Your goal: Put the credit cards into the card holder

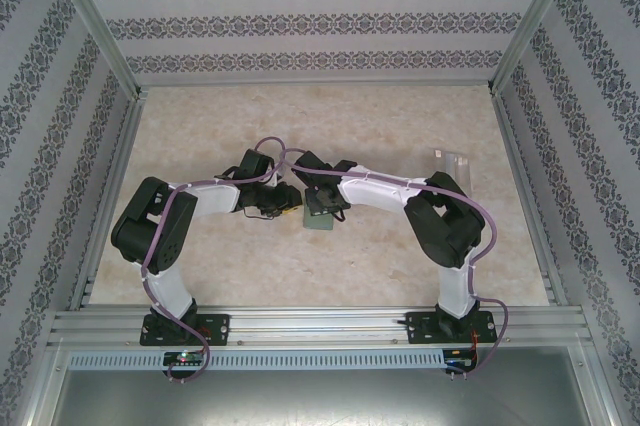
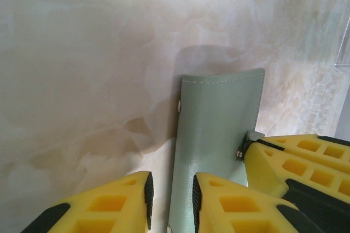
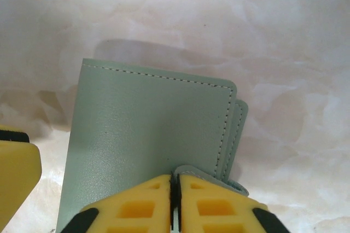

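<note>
Two grippers: they meet close together over the middle of the table [image 1: 250, 116].
Right gripper [image 3: 174, 181]: its jaws are nearly closed on the little snap tab [image 3: 199, 172] of the card holder [image 3: 147, 118].
Left gripper [image 2: 171, 189]: its jaws stand a little apart. The holder's edge runs into the gap, but they do not look like they are squeezing it.
Where the holder is: on the table in the middle, folded, right under both grippers.
Where the cards are: I cannot make them out; a clear plastic box sits near the far right side of the table, well apart from the holder.
How the holder will handle: I think it is light, soft and bendy, because its top edge curves over. The green skin looks smooth, so it may slip or flop.
Where to hold the holder: the tab is a good spot for pulling it open. I think the other gripper should pin or pinch the flat body near an edge so it does not slide.
How the cards will handle: they should be thin, light and stiff. If lying flat, they may be hard to lift, so an edge is the best place to grab.
Small parts: neat stitching [image 3: 158, 77] runs along the edge, and there is a tiny metal stud [image 2: 180, 104] on the side.
Writing: I see no name, logo or words on the holder. I see no cards to read.
</note>
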Controlling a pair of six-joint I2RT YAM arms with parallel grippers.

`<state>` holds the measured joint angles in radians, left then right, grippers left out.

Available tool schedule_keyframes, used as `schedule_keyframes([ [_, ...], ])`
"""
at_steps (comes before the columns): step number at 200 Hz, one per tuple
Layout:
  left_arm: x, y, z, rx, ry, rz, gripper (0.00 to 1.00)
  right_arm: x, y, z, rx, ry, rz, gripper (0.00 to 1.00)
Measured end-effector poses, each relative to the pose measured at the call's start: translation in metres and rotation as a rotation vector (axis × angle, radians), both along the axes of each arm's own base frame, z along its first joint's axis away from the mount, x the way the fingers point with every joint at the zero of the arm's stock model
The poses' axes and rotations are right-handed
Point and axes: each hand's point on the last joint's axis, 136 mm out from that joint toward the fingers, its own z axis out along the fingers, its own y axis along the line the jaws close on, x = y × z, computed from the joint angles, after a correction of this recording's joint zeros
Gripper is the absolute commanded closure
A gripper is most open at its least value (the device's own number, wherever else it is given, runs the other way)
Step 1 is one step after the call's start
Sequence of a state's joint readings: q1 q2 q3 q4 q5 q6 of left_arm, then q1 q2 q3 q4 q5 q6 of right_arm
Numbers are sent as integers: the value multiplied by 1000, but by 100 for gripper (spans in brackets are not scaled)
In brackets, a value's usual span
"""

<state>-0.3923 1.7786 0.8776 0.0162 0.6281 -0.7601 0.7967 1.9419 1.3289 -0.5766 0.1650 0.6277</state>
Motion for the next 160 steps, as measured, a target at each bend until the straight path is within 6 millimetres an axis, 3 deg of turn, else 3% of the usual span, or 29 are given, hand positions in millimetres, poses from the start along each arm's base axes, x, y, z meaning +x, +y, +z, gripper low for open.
schedule_keyframes([
  [28, 0, 0, 0, 0, 0, 0, 73, 1, -1, 2, 0, -7, -2, 100],
  [103, 0, 0, 0, 0, 1, 0, 73, 3, 8, 22, 83, -48, 3, 100],
  [160, 0, 0, 0, -1, 1, -1, 73, 1, 16, 22, 126, -29, 17, 100],
])
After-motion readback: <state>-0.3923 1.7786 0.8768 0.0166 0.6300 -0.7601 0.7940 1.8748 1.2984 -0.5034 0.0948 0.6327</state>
